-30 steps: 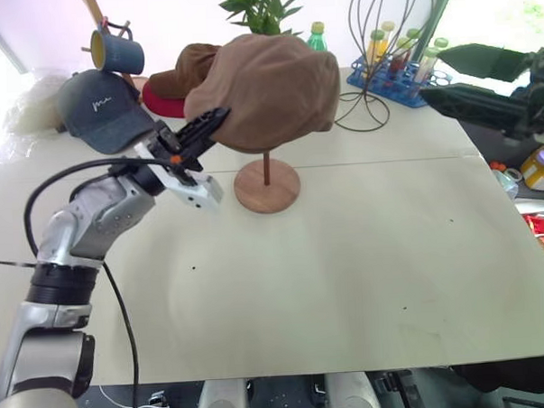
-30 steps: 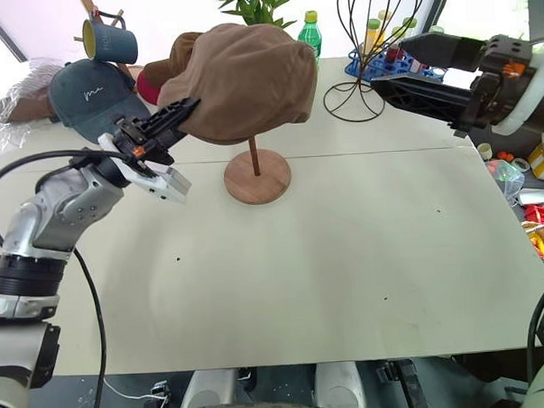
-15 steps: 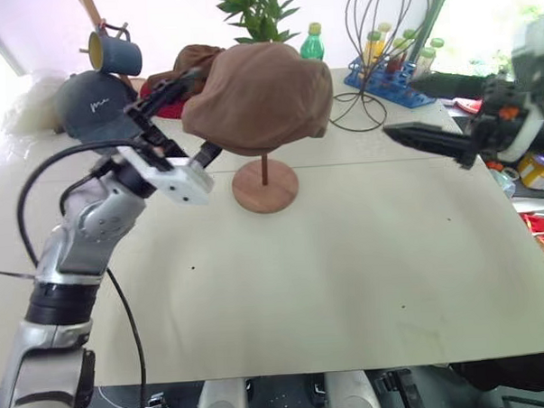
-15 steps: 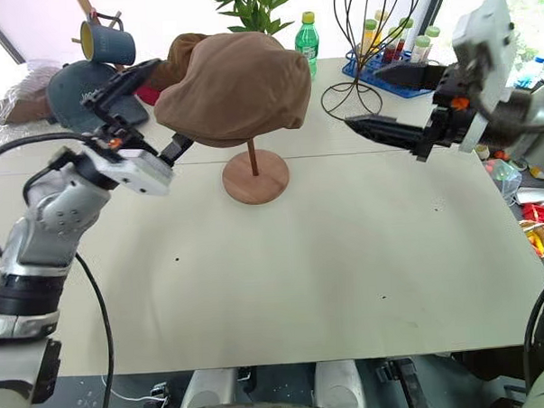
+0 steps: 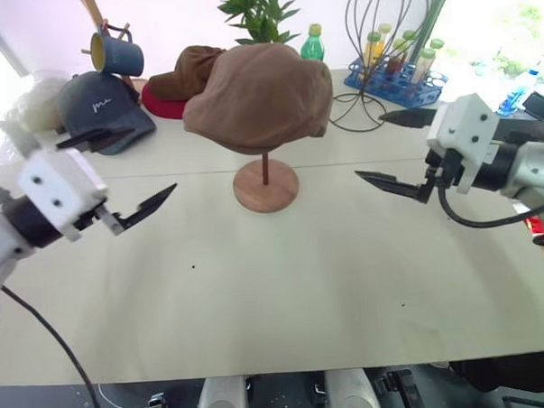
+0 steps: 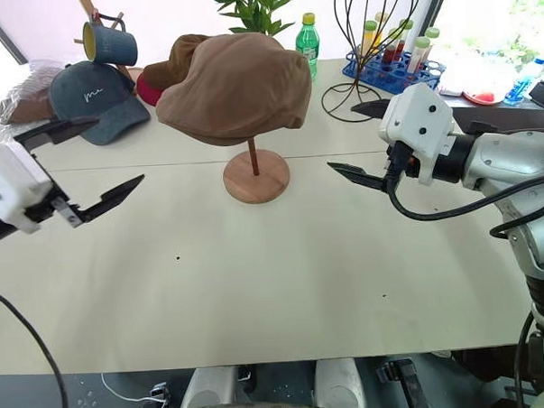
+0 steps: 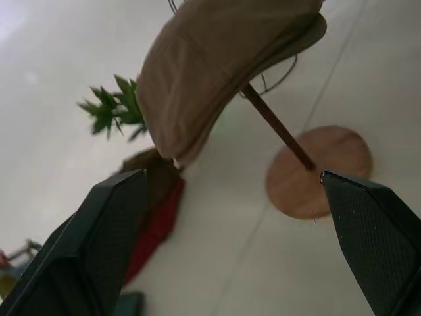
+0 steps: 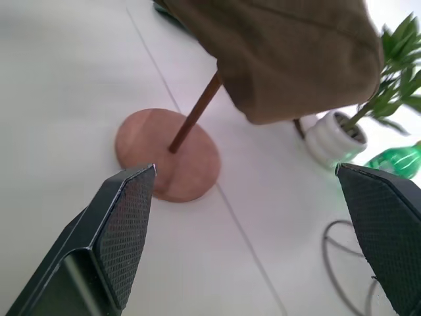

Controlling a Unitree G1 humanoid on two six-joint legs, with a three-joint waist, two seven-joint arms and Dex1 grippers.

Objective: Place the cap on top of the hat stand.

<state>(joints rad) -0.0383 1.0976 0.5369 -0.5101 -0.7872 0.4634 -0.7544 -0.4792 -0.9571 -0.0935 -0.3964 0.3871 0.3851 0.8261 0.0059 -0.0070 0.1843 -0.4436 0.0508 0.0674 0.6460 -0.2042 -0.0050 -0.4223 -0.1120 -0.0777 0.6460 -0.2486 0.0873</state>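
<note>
Table [image 5: 285,285]: cream top, clutter far.
Cap [image 5: 263,96]: I see it now released onto the hat stand [image 5: 266,184].
Left gripper [image 5: 117,179]: withdrawn, wide open, empty.
Right gripper [image 5: 392,154]: wide open, empty.

cap [image 6: 233,86]: sits on the hat stand [image 6: 255,173], draping over its top
left gripper [image 6: 90,164]: fingers spread, left of the stand, holding nothing
right gripper [image 6: 358,144]: fingers spread, right of the stand, holding nothing
far left: dark baseball cap [image 6: 89,97], blue mug [image 6: 111,43]
</note>
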